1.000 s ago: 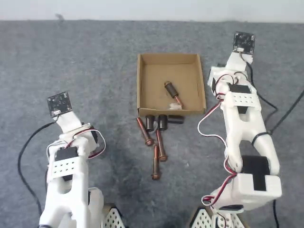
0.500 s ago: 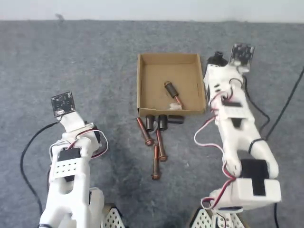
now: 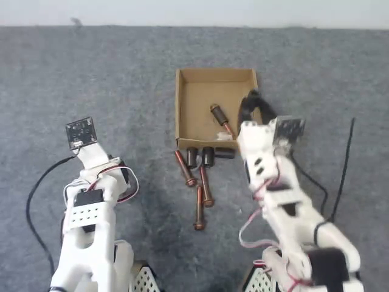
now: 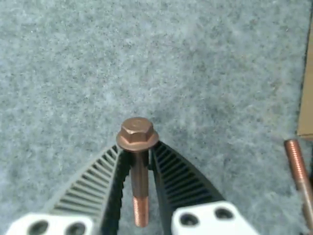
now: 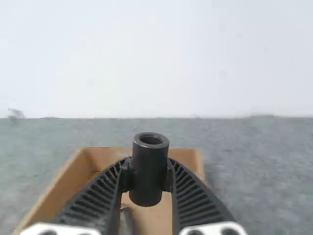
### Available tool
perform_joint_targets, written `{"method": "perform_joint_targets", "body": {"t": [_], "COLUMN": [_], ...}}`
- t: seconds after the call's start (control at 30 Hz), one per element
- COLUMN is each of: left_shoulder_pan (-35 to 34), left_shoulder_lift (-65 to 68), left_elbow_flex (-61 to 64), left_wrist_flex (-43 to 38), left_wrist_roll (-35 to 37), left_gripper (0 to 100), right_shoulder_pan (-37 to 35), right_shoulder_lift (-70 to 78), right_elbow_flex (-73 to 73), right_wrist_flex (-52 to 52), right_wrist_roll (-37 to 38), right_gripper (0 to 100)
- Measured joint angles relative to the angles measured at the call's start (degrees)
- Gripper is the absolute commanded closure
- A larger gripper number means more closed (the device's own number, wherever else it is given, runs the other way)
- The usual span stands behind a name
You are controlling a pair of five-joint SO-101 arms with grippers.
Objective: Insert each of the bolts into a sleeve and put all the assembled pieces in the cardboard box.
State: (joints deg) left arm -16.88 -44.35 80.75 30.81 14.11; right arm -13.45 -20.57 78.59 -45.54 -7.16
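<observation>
My left gripper (image 4: 138,149) is shut on a copper bolt (image 4: 138,161), its hex head past the fingertips, held over the grey carpet. A black sleeve (image 5: 149,166) stands upright in my shut right gripper (image 5: 148,171), which hangs over the right wall of the cardboard box (image 3: 182,103) in the high view, right gripper (image 3: 252,106). One assembled bolt and sleeve (image 3: 220,120) lies inside the box. In front of the box lie three loose sleeves (image 3: 208,156) and three copper bolts (image 3: 205,185).
The table is covered in grey carpet (image 3: 121,73). A loose bolt (image 4: 298,166) and the box's edge (image 4: 308,98) show beside my left gripper. The left arm's body (image 3: 91,207) sits at the near left, and cables trail beside both arms.
The right arm has swung left from beside the box, bringing its gripper over the box's right wall. The left arm shifted only slightly.
</observation>
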Motion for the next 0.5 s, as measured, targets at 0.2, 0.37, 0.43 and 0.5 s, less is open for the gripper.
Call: {"method": "perform_joint_targets", "body": {"t": [0.2,0.37,0.43,0.5], "left_shoulder_pan": [0.0,0.0,0.0,0.0], "left_shoulder_lift": [0.0,0.0,0.0,0.0], "left_elbow_flex": [0.0,0.0,0.0,0.0], "left_wrist_flex": [0.0,0.0,0.0,0.0], "left_wrist_roll": [0.0,0.0,0.0,0.0], "left_gripper": [99,99,99,99], "right_shoulder_pan": [-6.2,-8.3,-8.3,-8.6], "right_shoulder_lift": [-9.9,-12.4,-12.4,-12.4], "right_elbow_flex": [14.9,15.7,15.7,15.7], "right_wrist_flex": [-12.4,-14.5,-13.3,-11.5], "right_wrist_roll": [0.0,0.0,0.0,0.0], "right_gripper": [99.3,99.3,99.3,99.3]}}
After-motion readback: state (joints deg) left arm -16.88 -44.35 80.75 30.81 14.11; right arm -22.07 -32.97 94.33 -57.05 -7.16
